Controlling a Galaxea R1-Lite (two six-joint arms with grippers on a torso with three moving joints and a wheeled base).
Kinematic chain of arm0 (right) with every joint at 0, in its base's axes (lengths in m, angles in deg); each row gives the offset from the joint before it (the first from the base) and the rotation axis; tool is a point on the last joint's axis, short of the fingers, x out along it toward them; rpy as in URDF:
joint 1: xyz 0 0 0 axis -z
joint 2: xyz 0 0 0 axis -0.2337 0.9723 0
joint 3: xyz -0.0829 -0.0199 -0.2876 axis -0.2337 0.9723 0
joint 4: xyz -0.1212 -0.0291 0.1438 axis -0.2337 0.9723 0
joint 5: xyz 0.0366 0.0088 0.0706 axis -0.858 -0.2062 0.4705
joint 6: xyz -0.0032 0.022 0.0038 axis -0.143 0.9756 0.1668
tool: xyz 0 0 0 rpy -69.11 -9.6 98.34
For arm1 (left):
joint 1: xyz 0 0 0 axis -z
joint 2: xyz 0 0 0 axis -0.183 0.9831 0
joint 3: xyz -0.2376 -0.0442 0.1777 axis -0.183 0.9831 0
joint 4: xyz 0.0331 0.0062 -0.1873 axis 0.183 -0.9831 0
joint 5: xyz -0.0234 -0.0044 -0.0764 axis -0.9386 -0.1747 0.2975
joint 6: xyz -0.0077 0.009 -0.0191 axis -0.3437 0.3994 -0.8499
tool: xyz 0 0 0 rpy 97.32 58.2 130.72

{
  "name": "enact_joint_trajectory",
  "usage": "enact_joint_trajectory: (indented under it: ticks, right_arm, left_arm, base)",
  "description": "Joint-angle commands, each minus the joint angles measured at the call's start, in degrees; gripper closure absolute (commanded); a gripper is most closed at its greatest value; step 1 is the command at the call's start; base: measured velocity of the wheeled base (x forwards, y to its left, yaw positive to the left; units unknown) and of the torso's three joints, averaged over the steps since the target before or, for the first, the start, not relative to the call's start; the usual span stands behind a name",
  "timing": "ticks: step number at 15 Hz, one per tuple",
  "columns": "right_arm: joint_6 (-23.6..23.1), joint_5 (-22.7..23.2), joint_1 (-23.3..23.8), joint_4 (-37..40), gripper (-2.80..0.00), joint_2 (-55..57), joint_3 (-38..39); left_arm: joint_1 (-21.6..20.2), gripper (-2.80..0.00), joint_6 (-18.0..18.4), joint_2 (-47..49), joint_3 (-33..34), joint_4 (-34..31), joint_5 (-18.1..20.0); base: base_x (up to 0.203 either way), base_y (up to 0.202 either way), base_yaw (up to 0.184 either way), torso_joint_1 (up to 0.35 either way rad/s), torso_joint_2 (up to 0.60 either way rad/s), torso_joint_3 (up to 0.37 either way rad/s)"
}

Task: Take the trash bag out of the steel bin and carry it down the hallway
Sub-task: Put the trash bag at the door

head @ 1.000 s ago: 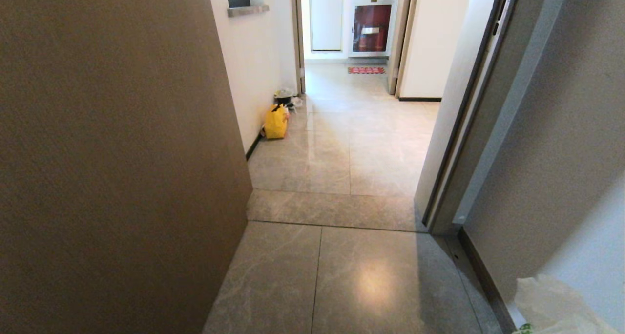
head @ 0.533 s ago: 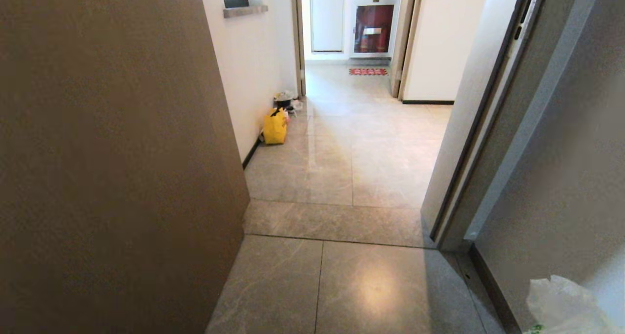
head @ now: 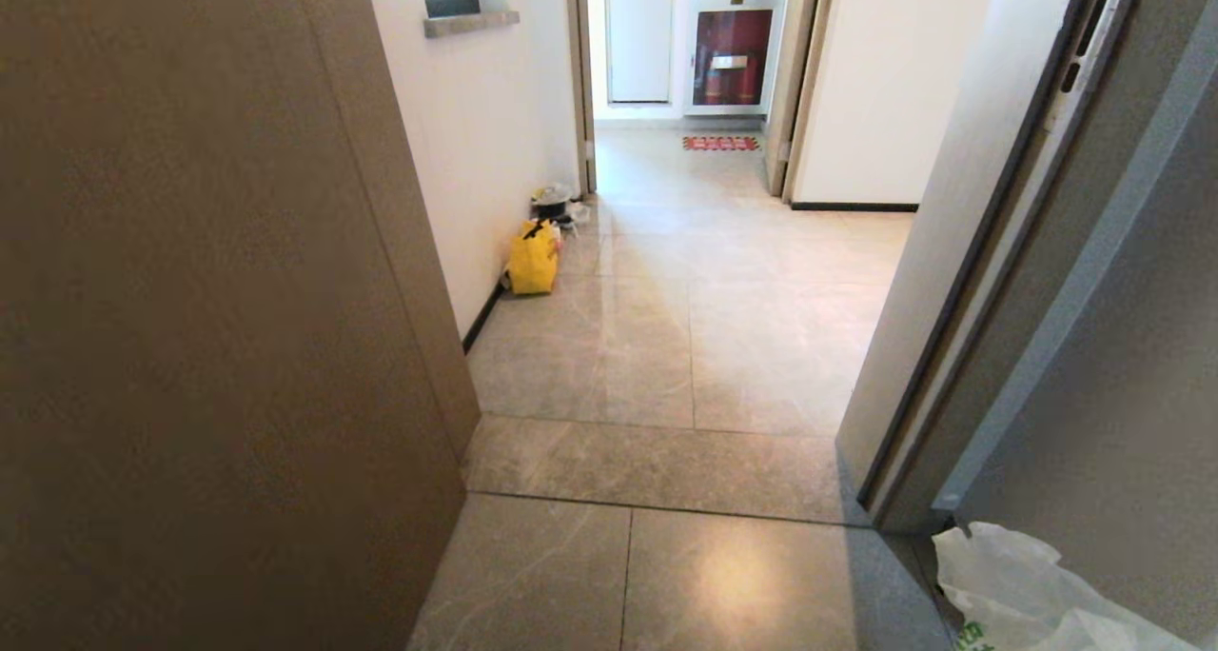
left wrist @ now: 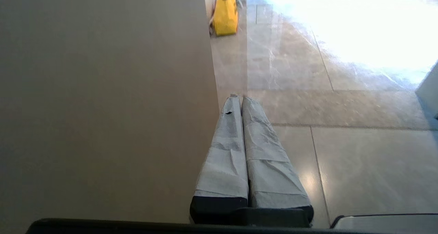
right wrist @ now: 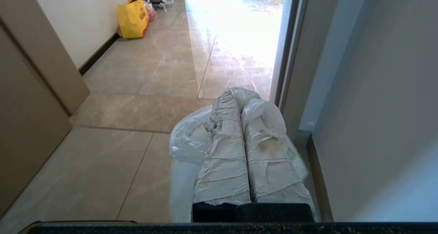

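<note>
The thin white trash bag (head: 1018, 594) with green print shows at the head view's lower right corner, in front of a grey wall. My right gripper (right wrist: 241, 94) is shut on the trash bag (right wrist: 190, 138), whose plastic drapes over its taped fingers (right wrist: 222, 152) and hangs below. My left gripper (left wrist: 239, 98) is shut and empty, pointing along the floor beside a brown panel. The hallway floor (head: 685, 346) of glossy grey-beige tiles runs ahead. The steel bin is out of view.
A brown door panel (head: 209, 327) fills the left. An open grey door (head: 1094, 280) and its frame stand on the right. A yellow bag (head: 533, 259) and small clutter (head: 557, 204) sit by the left white wall. A red mat (head: 720, 143) lies far ahead.
The whole head view has shifted: the threshold and floor slide lower and nearer, the door frames spread outward. More of the white bag shows at the lower right.
</note>
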Motion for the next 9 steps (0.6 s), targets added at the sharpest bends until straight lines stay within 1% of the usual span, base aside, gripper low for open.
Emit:
enact_joint_trajectory:
  ticks: [1, 4, 9]
  right_arm:
    - [0.0, 0.0, 0.0, 0.0, 0.0, 0.0, 0.0]
    - [0.0, 0.0, 0.0, 0.0, 0.0, 0.0, 0.0]
    - [0.0, 0.0, 0.0, 0.0, 0.0, 0.0, 0.0]
  left_arm:
    - [0.0, 0.0, 0.3, -1.0, 0.0, -0.1, 0.0]
    - [0.0, 0.0, -0.4, -1.0, 0.1, 0.4, 0.0]
    - [0.0, 0.0, 0.0, -1.0, 0.0, 0.0, 0.1]
  base:
    - [0.191, 0.0, 0.001, 0.002, 0.0, 0.002]
    - [0.192, 0.0, 0.001, 0.002, 0.0, 0.001]
    - [0.19, 0.0, 0.003, 0.0, 0.0, 0.003]
